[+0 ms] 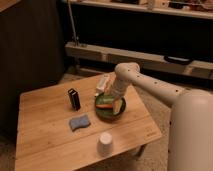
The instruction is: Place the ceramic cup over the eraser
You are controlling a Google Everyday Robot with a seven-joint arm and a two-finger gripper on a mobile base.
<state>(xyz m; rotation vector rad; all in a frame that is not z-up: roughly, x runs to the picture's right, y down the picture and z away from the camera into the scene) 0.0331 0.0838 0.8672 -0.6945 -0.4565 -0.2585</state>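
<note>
With my jaws spread wide and empty over the green bowl (99,113), I'd swing to the ceramic cup (104,144) near the front edge of the counter (40,145), grip it squarely, then lower it straight over the upright eraser (74,99).

Ceramic cup (104,144), upright black eraser (74,99), apart
</note>
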